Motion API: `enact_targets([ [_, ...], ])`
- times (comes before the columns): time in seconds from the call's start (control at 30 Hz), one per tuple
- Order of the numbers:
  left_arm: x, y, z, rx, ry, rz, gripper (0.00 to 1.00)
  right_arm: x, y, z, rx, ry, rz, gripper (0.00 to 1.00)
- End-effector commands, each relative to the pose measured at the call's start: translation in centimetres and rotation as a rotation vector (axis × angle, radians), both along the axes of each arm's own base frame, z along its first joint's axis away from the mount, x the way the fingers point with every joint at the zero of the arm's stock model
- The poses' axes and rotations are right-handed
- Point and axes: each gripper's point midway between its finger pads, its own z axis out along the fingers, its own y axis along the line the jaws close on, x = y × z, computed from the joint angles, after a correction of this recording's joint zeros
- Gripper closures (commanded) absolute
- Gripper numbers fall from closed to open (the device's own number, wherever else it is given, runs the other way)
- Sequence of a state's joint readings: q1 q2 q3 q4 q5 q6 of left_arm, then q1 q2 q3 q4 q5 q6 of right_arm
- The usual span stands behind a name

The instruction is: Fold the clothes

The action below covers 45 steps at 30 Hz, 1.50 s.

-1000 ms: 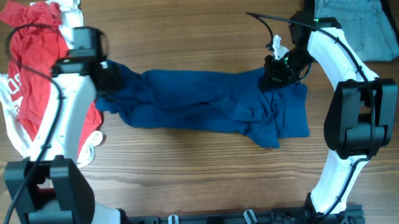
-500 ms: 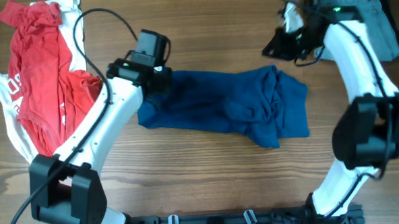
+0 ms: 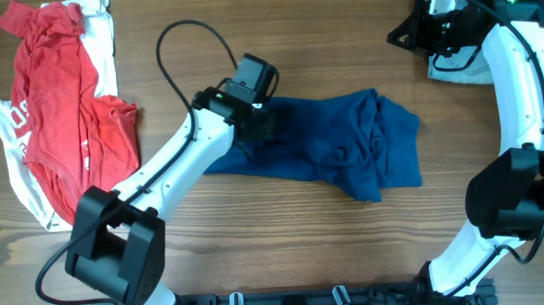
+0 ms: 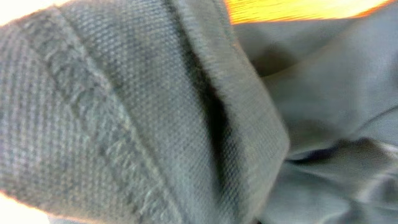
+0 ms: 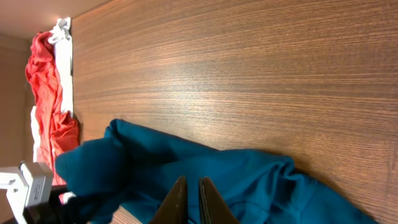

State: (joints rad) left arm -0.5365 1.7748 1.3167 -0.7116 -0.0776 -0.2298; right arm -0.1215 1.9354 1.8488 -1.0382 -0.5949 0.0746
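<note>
The dark blue shirt lies bunched across the middle of the table, its right part heaped in folds. My left gripper is down on the shirt's left end, which is doubled over toward the centre. The left wrist view is filled by blue fabric, so its fingers are hidden. My right gripper hangs high at the far right, away from the shirt. In the right wrist view its gripper is shut with nothing between the fingers, above the bare table.
A red shirt with white print lies heaped at the left edge. Light denim jeans sit at the far right corner, mostly hidden under my right arm. A black cable loops above the left arm.
My left arm has swept right, carrying the shirt's left end over toward the centre. My right gripper has left the shirt's right end and moved up to the far right corner.
</note>
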Motion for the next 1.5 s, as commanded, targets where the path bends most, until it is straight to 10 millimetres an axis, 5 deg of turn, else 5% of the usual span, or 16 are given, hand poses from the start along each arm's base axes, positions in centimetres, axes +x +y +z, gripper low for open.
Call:
enact_targets([
  [0.0, 0.1, -2.0, 0.4, -0.047, -0.023, -0.019, 0.00, 0.1, 0.2, 1.2, 0.016, -0.025, 0.003, 0.92],
  [0.3, 0.3, -0.9, 2.0, -0.081, -0.035, 0.056, 0.00, 0.2, 0.1, 1.2, 0.012, -0.029, 0.002, 0.92],
  [0.47, -0.3, 1.7, 0.4, -0.033, 0.048, 0.103, 0.00, 0.2, 0.1, 1.2, 0.009, -0.029, 0.000, 0.92],
  [0.57, -0.7, 1.4, -0.8, -0.047, 0.101, 0.086, 0.06, 0.2, 0.1, 1.2, 0.009, -0.027, 0.000, 0.92],
  [0.63, -1.1, 0.9, -1.6, -0.065, 0.136, 0.076, 0.19, 0.1, 0.1, 1.1, 0.010, -0.025, -0.001, 0.92],
  [0.73, -1.6, 0.2, -2.9, -0.093, 0.193, 0.081, 0.63, 0.0, 0.1, 1.1, 0.011, -0.019, -0.001, 0.92],
  [0.8, -1.1, 1.2, -3.1, -0.084, 0.187, 0.162, 0.82, 0.0, 0.1, 1.1, 0.010, -0.018, 0.001, 0.92],
  [0.93, 0.0, 3.9, -3.1, -0.070, 0.179, 0.299, 0.94, -0.2, 0.0, 0.9, 0.002, -0.009, -0.002, 0.92],
  [1.27, -0.3, 12.5, -3.5, 0.112, 0.211, 0.469, 0.96, -0.2, -0.3, 0.6, -0.021, -0.007, -0.004, 0.91],
  [1.47, 0.2, 10.6, -3.6, -0.012, 0.237, 0.416, 0.96, -0.2, -0.4, 0.6, -0.024, -0.007, -0.007, 0.91],
])
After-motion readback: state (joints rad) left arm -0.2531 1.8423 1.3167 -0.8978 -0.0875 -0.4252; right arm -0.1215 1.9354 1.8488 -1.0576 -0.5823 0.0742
